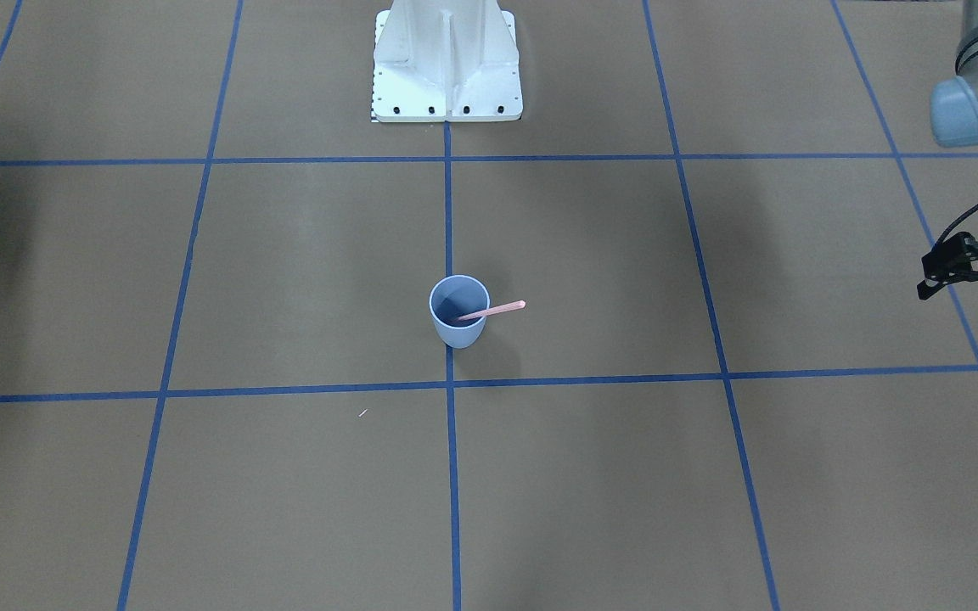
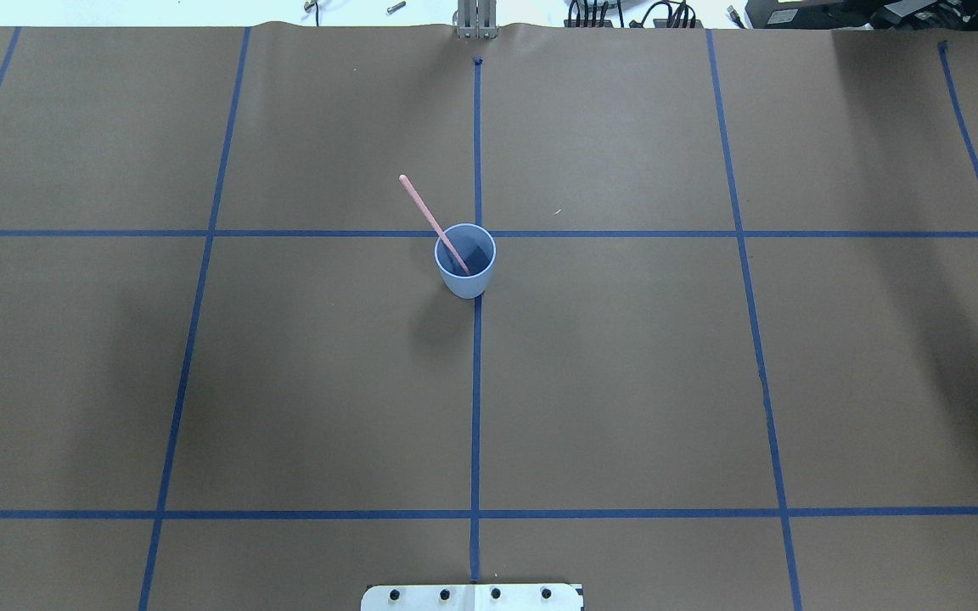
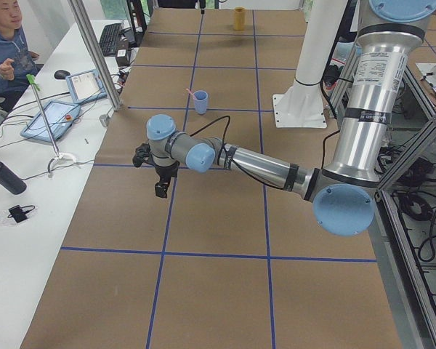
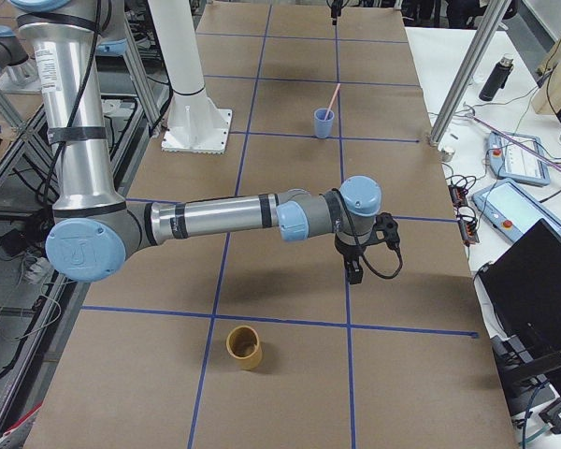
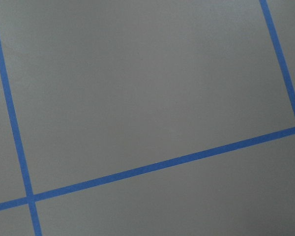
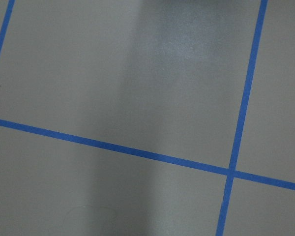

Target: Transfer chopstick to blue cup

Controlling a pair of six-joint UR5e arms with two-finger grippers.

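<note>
The blue cup (image 1: 458, 311) stands upright at the middle of the table, on the centre tape line; it also shows in the overhead view (image 2: 465, 260). The pale pink chopstick (image 1: 499, 309) stands inside it, leaning on the rim toward the robot's left with its rounded end sticking out, as the overhead view (image 2: 428, 214) shows too. My left gripper (image 1: 967, 294) hovers far from the cup at the table's left side, jaws apart and empty. My right gripper (image 4: 356, 266) shows only in the exterior right view, far from the cup; it is open.
A tan cup (image 4: 244, 347) stands at the table's right end. The white robot pedestal (image 1: 446, 68) is behind the blue cup. A person (image 3: 3, 51), tablets and a bottle are at the side bench. Both wrist views show only brown paper and blue tape.
</note>
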